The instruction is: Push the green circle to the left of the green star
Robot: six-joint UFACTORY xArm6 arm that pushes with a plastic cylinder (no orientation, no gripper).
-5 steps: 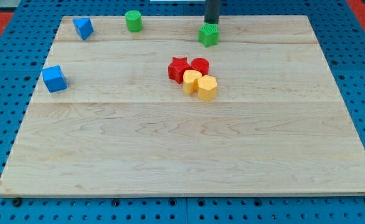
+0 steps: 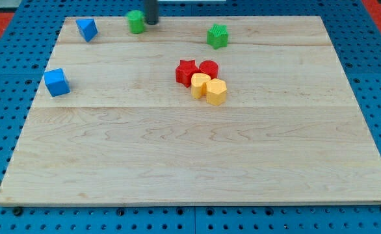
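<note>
The green circle [image 2: 136,21] stands near the top edge of the wooden board, left of centre. The green star [image 2: 218,36] sits to its right, well apart from it. My tip [image 2: 151,23] is at the top edge, right beside the green circle on its right side, touching or nearly touching it. The rod runs up out of the view's top.
A blue block [image 2: 86,28] lies at the top left and a blue cube [image 2: 56,82] at the left edge. A red star [image 2: 186,71], a red circle [image 2: 209,67] and two yellow blocks [image 2: 209,88] cluster mid-board. The wooden board [image 2: 177,156] lies on blue pegboard.
My tip has moved left along the top edge, from just above the green star to the right side of the green circle. The blocks have hardly moved.
</note>
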